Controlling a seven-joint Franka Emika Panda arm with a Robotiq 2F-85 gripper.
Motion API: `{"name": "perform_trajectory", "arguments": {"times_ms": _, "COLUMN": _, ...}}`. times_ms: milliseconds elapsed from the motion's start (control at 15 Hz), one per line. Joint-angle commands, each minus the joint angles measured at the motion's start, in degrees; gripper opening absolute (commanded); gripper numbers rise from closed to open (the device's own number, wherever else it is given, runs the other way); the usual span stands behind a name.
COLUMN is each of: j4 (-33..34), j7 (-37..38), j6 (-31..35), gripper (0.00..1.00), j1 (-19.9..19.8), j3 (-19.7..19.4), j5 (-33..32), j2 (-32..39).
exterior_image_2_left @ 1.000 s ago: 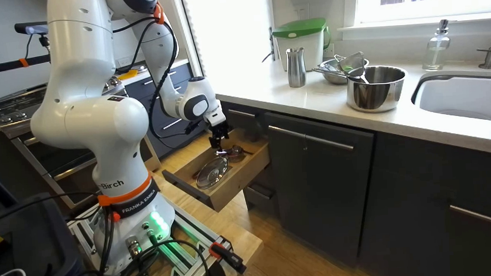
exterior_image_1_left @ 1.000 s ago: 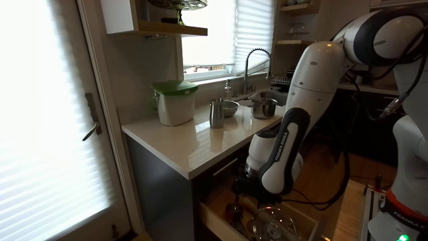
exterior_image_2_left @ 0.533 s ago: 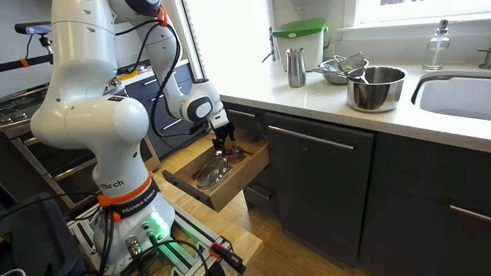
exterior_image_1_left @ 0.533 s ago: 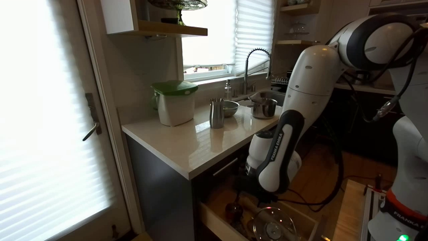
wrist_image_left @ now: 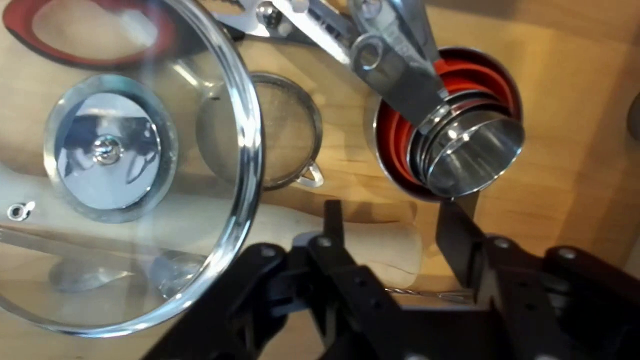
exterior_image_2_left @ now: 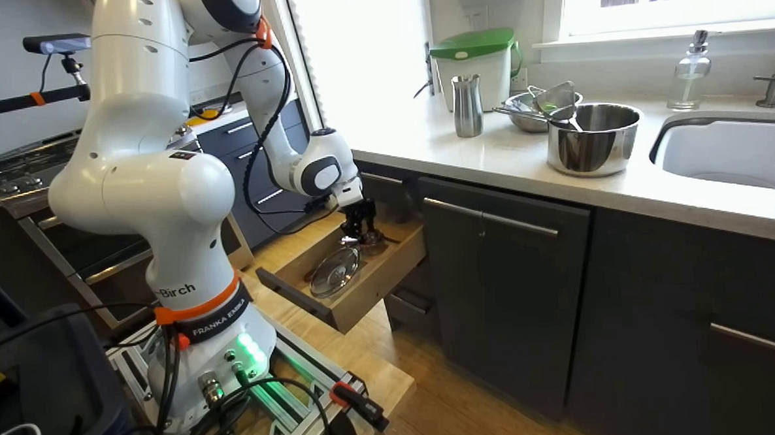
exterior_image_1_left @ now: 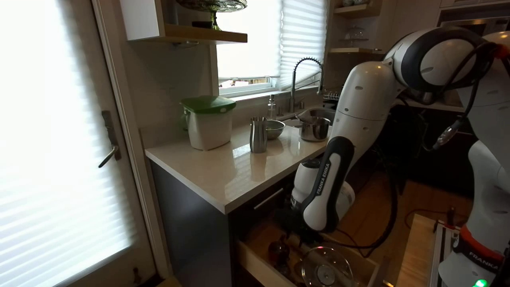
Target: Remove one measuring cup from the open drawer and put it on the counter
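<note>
In the wrist view, shiny steel measuring cups point(wrist_image_left: 477, 155) lie nested and tilted in a red-lined bowl point(wrist_image_left: 390, 135), their flat handles pointing up-left. The bowl and cups show as a small dark reddish shape point(exterior_image_1_left: 279, 251) in an exterior view. They sit in the open wooden drawer point(exterior_image_2_left: 390, 279), whose side wall also shows in an exterior view point(exterior_image_1_left: 255, 261). My gripper point(wrist_image_left: 392, 215) is open, with nothing between its fingers. Its right fingertip overlaps the bowl's lower rim in the picture; contact cannot be told. In an exterior view the gripper point(exterior_image_2_left: 360, 230) is low over the drawer, partly hiding the cups. The pale counter point(exterior_image_2_left: 410, 138) is above.
A round glass lid point(wrist_image_left: 245, 135) lies left of the gripper in the drawer. A small strainer point(wrist_image_left: 290, 130) and a pale wooden roller point(wrist_image_left: 390, 245) lie nearby. On the counter stand a steel tumbler point(exterior_image_2_left: 468, 106), a green-lidded bin point(exterior_image_2_left: 475, 63) and a pot point(exterior_image_2_left: 593, 143).
The arm has moved lower and farther over the drawer, bringing the gripper to the bowl and cups. The drawer and its contents look unmoved.
</note>
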Motion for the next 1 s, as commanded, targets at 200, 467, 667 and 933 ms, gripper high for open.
{"name": "perform_trajectory", "arguments": {"times_ms": 200, "j4": 5.19, "j7": 3.77, "j6": -1.28, "gripper": 0.43, "j1": 0.71, "j3": -0.4, "j5": 0.13, "j2": 3.87}}
{"name": "perform_trajectory", "arguments": {"times_ms": 467, "j4": 6.8, "j7": 4.18, "j6": -2.26, "gripper": 0.39, "j1": 0.59, "j3": -0.05, "j5": -0.07, "j2": 5.2}}
{"name": "perform_trajectory", "arguments": {"times_ms": 667, "j4": 7.29, "j7": 4.58, "j6": -2.47, "gripper": 0.18, "j1": 0.44, "j3": 0.1, "j5": -0.08, "j2": 5.86}}
{"name": "perform_trajectory", "arguments": {"times_ms": 933, "j4": 7.75, "j7": 4.77, "j6": -2.9, "gripper": 0.0, "j1": 0.44, "j3": 0.18, "j5": -0.17, "j2": 6.42}}
